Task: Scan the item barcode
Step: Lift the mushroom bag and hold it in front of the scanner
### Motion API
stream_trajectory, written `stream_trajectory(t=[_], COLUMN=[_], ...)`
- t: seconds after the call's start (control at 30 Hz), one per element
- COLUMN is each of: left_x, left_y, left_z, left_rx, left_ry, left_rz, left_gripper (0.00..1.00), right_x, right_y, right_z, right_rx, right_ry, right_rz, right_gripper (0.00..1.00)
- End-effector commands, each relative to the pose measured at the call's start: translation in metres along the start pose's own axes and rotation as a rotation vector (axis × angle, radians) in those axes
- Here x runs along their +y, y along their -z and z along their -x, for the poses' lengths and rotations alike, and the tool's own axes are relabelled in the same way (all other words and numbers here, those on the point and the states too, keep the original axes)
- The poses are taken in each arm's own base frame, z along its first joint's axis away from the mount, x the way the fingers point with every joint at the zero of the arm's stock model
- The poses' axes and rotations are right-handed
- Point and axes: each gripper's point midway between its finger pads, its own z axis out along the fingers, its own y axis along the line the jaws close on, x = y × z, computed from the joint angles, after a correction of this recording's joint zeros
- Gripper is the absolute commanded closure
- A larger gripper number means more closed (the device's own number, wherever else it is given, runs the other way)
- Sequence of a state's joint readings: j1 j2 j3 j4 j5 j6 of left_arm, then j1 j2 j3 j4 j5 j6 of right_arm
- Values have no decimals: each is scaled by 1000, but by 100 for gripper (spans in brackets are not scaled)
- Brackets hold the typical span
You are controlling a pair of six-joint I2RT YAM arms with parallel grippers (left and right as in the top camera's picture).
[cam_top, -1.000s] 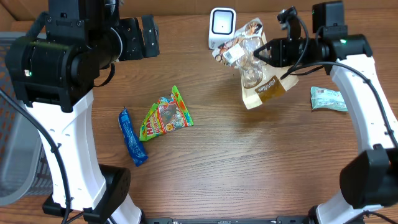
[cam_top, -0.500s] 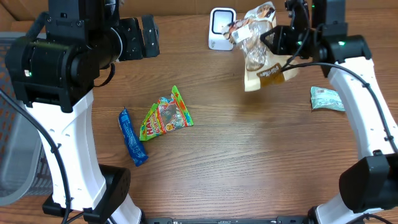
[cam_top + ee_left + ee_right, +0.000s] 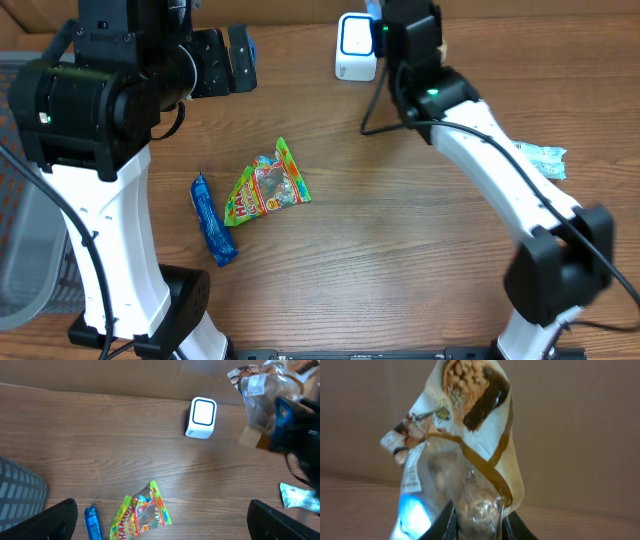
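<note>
You see the right hand (image 3: 477, 524) pinching the snack pouch (image 3: 470, 450) aloft near the scanner (image 3: 201, 418): cream, brown-banded, crumpled clear window, white label. Left hand (image 3: 228, 58) gapes wide.

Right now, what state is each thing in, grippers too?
left gripper, open, empty.
right gripper, shut on the snack pouch.
snack pouch, held in the air near the scanner.
scanner, standing on the table.
gummy bag, lying flat, untouched.
blue bar, lying flat, untouched.
pale green packet, lying on the table.
</note>
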State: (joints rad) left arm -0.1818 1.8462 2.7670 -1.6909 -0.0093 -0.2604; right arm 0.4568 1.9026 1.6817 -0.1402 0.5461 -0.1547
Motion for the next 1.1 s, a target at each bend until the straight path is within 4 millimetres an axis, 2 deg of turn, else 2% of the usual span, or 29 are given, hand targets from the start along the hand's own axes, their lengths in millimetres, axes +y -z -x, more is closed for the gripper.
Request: stream_trajectory(t=[0.0, 0.23, 0.37, 0.53, 0.83, 1.07], left_x=[0, 0, 0, 0, 0, 0], left_y=[1, 1, 1, 1, 1, 1], left_z=[1, 1, 1, 1, 1, 1], left_rx=[-6, -6, -6, -6, -6, -6], left_ry=[1, 1, 1, 1, 1, 1], left_rz=[2, 2, 2, 2, 2, 2], left_gripper=[0, 0, 0, 0, 0, 0], right_x=[-14, 4, 11, 33, 52, 56], right_y=[-24, -59, -67, -80, -86, -95], right_z=[-13, -39, -42, -54, -44, -51], right_rx=[6, -11, -35, -70, -194, -217], right_ry=[273, 572, 608, 706, 851, 879], right_rz=[-204, -263, -269, -185, -163, -119], right_gripper=[96, 96, 96, 96, 96, 96])
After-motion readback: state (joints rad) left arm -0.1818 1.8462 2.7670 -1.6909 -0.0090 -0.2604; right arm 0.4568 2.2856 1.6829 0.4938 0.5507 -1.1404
